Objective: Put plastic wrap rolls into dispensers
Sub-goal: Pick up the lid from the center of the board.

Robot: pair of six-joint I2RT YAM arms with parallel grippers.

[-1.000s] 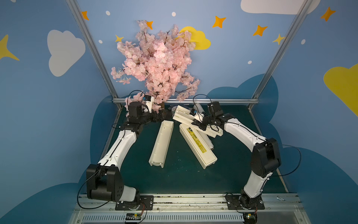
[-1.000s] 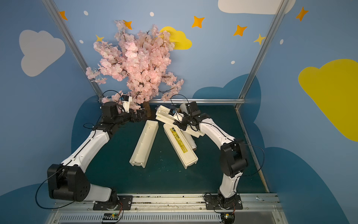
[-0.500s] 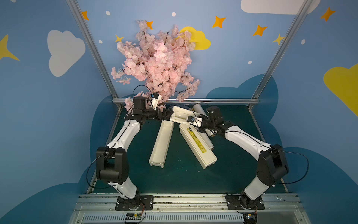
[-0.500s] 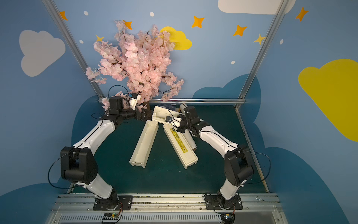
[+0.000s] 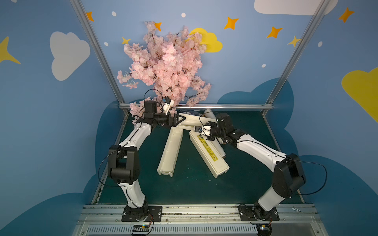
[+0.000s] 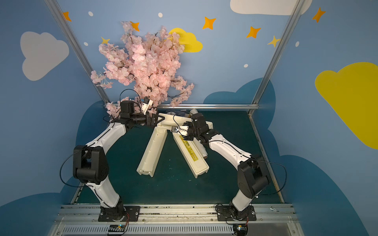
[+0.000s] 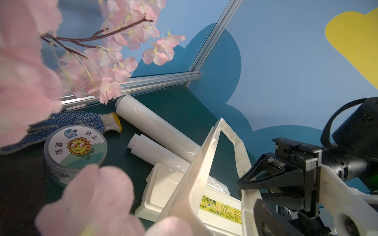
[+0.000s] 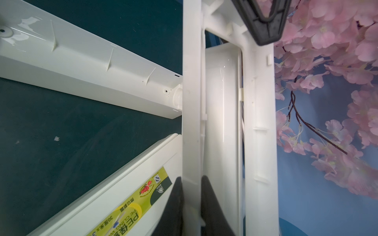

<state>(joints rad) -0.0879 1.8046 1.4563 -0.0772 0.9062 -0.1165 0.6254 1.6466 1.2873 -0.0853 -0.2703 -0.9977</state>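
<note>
At far edge of the table (image 5: 194,194), right gripper (image 8: 191,196) clamped on dispenser lid frame (image 8: 257,122), left gripper (image 5: 178,120) wide open at its other end.

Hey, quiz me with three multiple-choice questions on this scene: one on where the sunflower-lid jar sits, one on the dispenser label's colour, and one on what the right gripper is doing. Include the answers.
1. Where is the round jar?
A. At the front edge, alone
B. At the back, beside the glove
C. Dead centre, in the open

2. What colour is the label on the labelled dispenser?
A. Red
B. Blue
C. Yellow

3. What state is the right gripper in?
A. Shut on a wall of the rear dispenser frame
B. Wide open
C. Shut on nothing

Answers:
1. B: the left wrist view shows the jar next to the blue-dotted glove by the back rail.
2. C: both top views show a yellow strip along the lid.
3. A: the right wrist view shows both black fingers pinching the cream wall.
</note>
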